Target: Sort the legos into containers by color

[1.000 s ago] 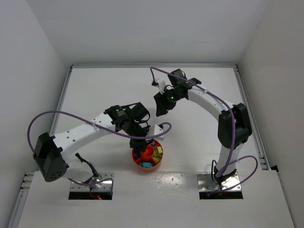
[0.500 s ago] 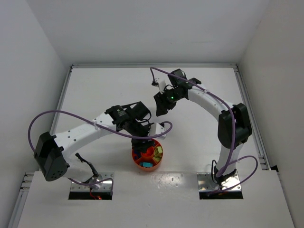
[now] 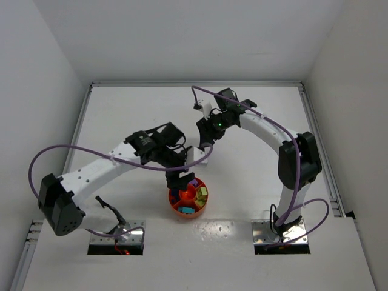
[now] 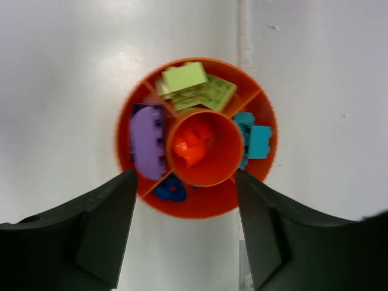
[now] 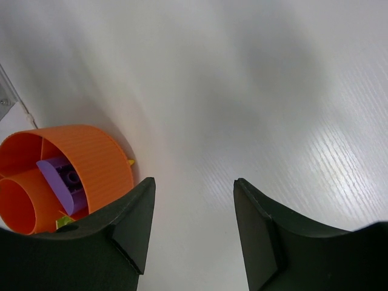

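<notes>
- Left gripper: hangs straight above the round orange-red tray, fingers spread, nothing between them.
- Right gripper: sits farther up the table, apart from the tray, fingers likewise spread and holding nothing.
- Tray: rests on the table near the arm bases, between them.
- Yellow-green bricks: lie in the top wedge of the left wrist view.
- Teal brick: lies in the right wedge.
- Purple brick: fills the left wedge.
- Blue brick: lies in the lower-left wedge.
- Orange-red brick: lies in the centre cup.
</notes>
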Robot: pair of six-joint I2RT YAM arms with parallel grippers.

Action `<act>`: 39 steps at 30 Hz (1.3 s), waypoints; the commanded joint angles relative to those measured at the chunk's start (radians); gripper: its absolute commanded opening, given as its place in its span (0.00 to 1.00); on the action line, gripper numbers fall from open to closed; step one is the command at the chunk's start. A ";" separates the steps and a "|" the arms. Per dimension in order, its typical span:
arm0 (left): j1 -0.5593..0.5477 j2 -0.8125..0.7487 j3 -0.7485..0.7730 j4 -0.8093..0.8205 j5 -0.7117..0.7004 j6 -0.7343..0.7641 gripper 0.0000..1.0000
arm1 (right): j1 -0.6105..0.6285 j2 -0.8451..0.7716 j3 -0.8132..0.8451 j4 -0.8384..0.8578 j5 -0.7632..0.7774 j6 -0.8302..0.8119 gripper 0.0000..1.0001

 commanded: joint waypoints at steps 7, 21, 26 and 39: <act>0.196 -0.131 0.149 0.099 -0.090 -0.233 1.00 | -0.004 -0.046 0.012 0.032 -0.005 -0.012 0.55; 0.635 -0.131 0.023 0.134 0.015 -0.399 1.00 | -0.013 -0.162 -0.104 0.032 0.023 -0.032 0.55; 0.714 -0.131 -0.003 0.177 0.015 -0.434 1.00 | -0.024 -0.194 -0.123 0.032 0.023 -0.041 0.55; 0.828 -0.122 -0.052 0.177 0.097 -0.417 1.00 | -0.024 -0.185 -0.114 0.041 0.014 -0.041 0.55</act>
